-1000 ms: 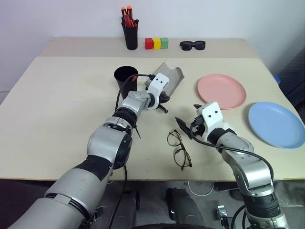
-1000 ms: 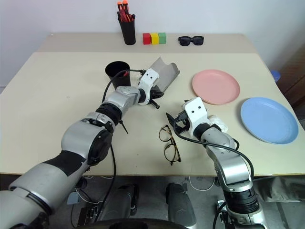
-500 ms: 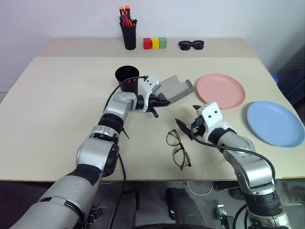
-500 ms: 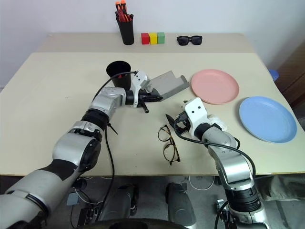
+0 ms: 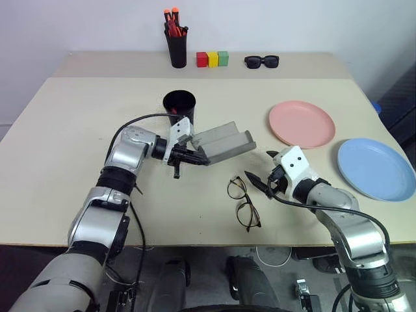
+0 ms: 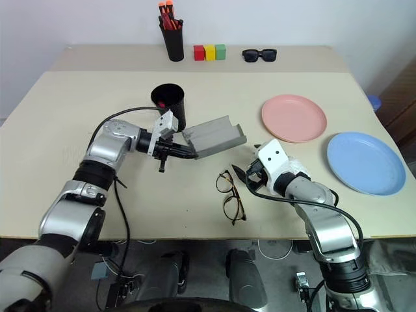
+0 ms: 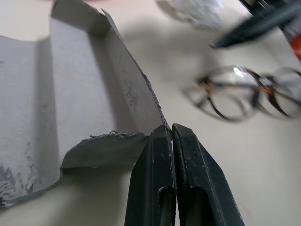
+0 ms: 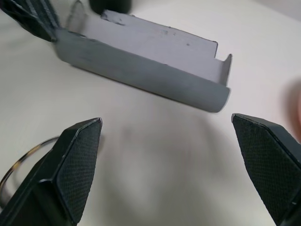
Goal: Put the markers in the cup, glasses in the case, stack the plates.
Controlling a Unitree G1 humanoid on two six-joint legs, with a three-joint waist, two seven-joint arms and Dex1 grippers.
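On the left of the beige table (image 5: 65,130), the left gripper (image 5: 199,159) is clamped tight on one end wall of the grey case (image 5: 224,142), its two black fingers (image 7: 162,155) pressed together over the thin edge. The case is open, its pale inside facing up, and it appears tilted with the free end reaching toward the table's middle; whether its underside touches the tabletop cannot be told. Just behind the gripper stands the cup (image 5: 179,104), upright, with something red showing inside. Far back against the wall stand a taller black cup of orange-capped markers (image 5: 176,40), three small blocks in red, yellow and green (image 5: 213,59), and black sunglasses (image 5: 262,62). In front of the case, near the table's front edge, the glasses (image 5: 244,203) lie flat with their arms folded, well apart from the case. Just right of them the right gripper (image 5: 266,174) hangs with its fingers spread wide, nothing between them. Beyond it lies the pink plate (image 5: 302,123), and further right, near the table edge, the blue plate (image 5: 377,169); the two are separate, side by side.
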